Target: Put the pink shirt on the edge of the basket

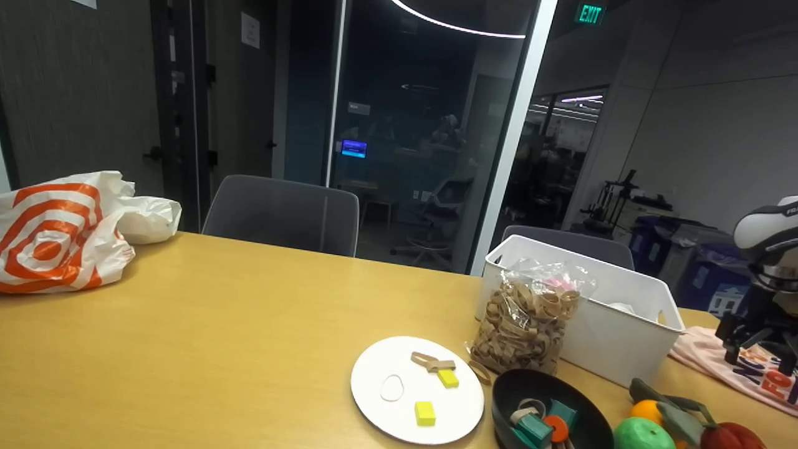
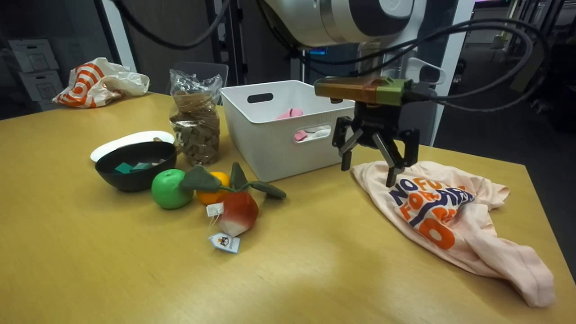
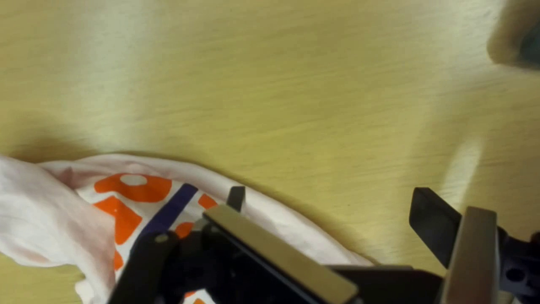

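The pale pink shirt (image 2: pixel 477 240) with orange and navy lettering lies crumpled on the table, right of the basket; it also shows in an exterior view (image 1: pixel 704 355) and at the lower left of the wrist view (image 3: pixel 55 211). The white basket (image 2: pixel 288 155) stands upright on the table and also shows in an exterior view (image 1: pixel 614 340). My gripper (image 2: pixel 368 170) is open and empty, fingers down, above the shirt's basket-side edge. In the wrist view my gripper (image 3: pixel 329 202) has one finger over the shirt and the other over bare table. It also shows in an exterior view (image 1: pixel 759 360).
Pink and white items (image 2: pixel 292 113) lie inside the basket. A bag of rubber bands (image 2: pixel 198 130) stands against its side. A black bowl (image 2: pixel 135 166), white plate (image 1: pixel 418 390), green apple (image 2: pixel 171 189), orange (image 2: pixel 211 195) and red leafy toy (image 2: pixel 238 211) are near it.
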